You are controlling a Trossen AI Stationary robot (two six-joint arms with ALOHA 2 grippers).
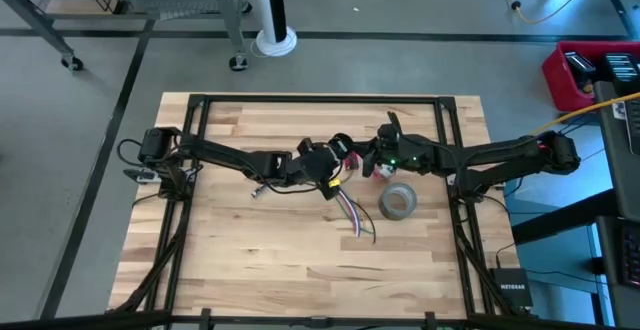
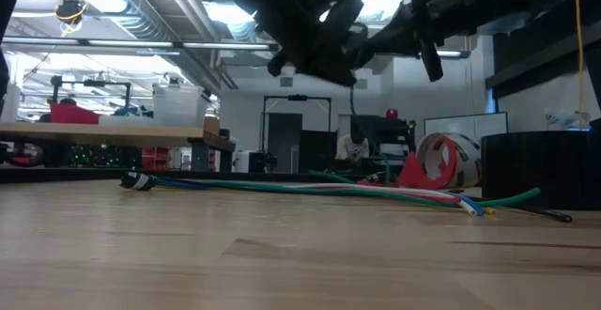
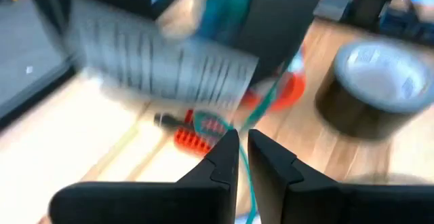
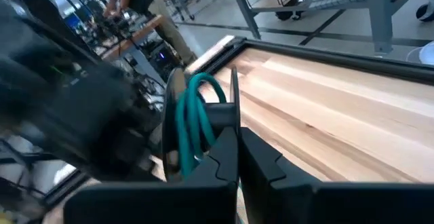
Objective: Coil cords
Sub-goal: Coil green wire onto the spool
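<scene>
both grippers meet above the middle of the bench [image 1: 250, 270], just beside the grey tape roll [image 1: 398, 202], on its far-left side. the right gripper [image 4: 239, 134] has its fingers closed tight on a dark spool-like piece [image 4: 203, 119] that carries a few turns of the dark green wire [image 4: 193, 115], held up in the air. the left gripper [image 3: 243, 139] faces it from close by; its fingers stand narrow, with only a slim gap, and the green wire runs through or just past that gap, though i cannot tell whether it is truly pinched. the multicoloured bundle [image 1: 352, 215] lies loose on the bench, fanning out just left of the tape roll; in the low view it stretches in a long flat line [image 2: 310, 190] across the wood. small red pieces [image 3: 196, 137] sit on the bench below the left gripper.

risks, as i judge them: with the left fingers so lightly set, the green wire could slip free and the turns already on the spool could spring loose. the two arms are crowded together, so a wrist turn could knock one against the other. the slack strand could also snag the tape roll or drag the red pieces along, and the long bundle is still uncoiled.
</scene>
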